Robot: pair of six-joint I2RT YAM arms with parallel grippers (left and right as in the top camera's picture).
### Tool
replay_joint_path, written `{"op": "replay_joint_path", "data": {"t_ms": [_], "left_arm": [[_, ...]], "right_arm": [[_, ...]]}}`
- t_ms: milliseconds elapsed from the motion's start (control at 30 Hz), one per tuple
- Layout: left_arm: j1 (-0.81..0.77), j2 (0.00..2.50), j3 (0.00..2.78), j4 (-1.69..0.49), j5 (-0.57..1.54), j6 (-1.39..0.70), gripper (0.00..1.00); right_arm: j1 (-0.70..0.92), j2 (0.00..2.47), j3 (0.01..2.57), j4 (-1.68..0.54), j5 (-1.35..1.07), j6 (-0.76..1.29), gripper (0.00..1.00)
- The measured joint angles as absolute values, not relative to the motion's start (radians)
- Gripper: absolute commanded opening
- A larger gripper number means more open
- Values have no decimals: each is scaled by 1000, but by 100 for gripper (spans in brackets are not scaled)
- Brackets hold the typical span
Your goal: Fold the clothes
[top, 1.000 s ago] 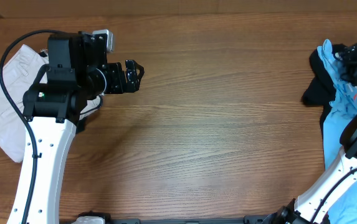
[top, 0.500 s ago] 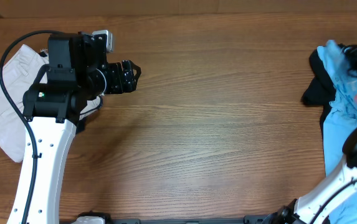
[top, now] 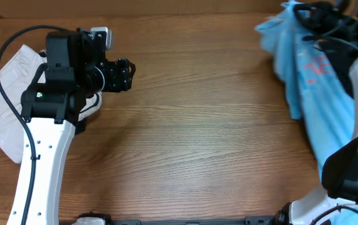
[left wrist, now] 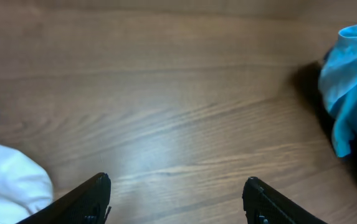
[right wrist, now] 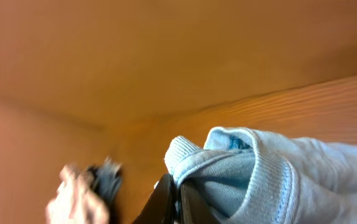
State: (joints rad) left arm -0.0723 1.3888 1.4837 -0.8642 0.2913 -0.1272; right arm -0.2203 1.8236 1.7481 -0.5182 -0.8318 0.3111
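Observation:
The light blue T-shirt (top: 310, 81) with red chest lettering hangs stretched from the far right corner down along the table's right side. My right gripper (top: 305, 11) holds it up at the top. In the right wrist view the jaws (right wrist: 177, 198) are shut on the shirt's ribbed collar (right wrist: 259, 174). My left gripper (top: 127, 75) hovers over the left part of the table, far from the shirt. Its fingers (left wrist: 97, 190) stand open with only bare wood between them. The blue shirt (left wrist: 349, 81) shows at the right edge of the left wrist view.
A white garment (top: 4, 109) lies crumpled at the table's left edge behind the left arm, and also shows as white cloth (left wrist: 10, 183) in the left wrist view. The wooden tabletop (top: 197, 137) spreads between the arms.
My right gripper shut on the blue shirt and lifted it up and to the left, stretching it out from its heap. My left gripper's jaws narrowed a little.

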Motion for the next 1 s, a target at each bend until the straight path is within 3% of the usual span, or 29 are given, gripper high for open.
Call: {"op": "replay_joint_path", "data": {"t_ms": [333,500,567,600,633,667,700,733,767,800,1000], "left_arm": [[-73,1372,1600,-880,209,-60,77],[-73,1363,1602,-922,188,-23,83],[-73,1363,1602,-926,186,-18,90],[-73,1363,1602,-929,186,-17,100],[-73,1364,1602,-930,187,-15,98],[-72,1364,1602,-930,197,-11,80],[-72,1364,1602,-932,212,-8,53],[-73,1370,1602,-933,237,-3,52],[-73,1377,1602,-934,256,-4,70],[-77,1393,1604,-942,292,7,73],[-197,1592,1605,-957,399,59,78]], "right_arm": [[130,1710,1748,-620,-842,233,4],[163,1709,1748,-641,-665,216,4],[129,1709,1748,-641,-580,213,4],[114,1709,1748,-642,-553,213,4],[105,1709,1748,-642,-540,212,4],[104,1709,1748,-643,-530,212,4],[105,1710,1748,-644,-529,212,4],[114,1709,1748,-645,-534,212,4],[121,1710,1748,-644,-540,212,4],[128,1709,1748,-643,-545,212,4],[155,1710,1748,-604,-616,213,4]]}}
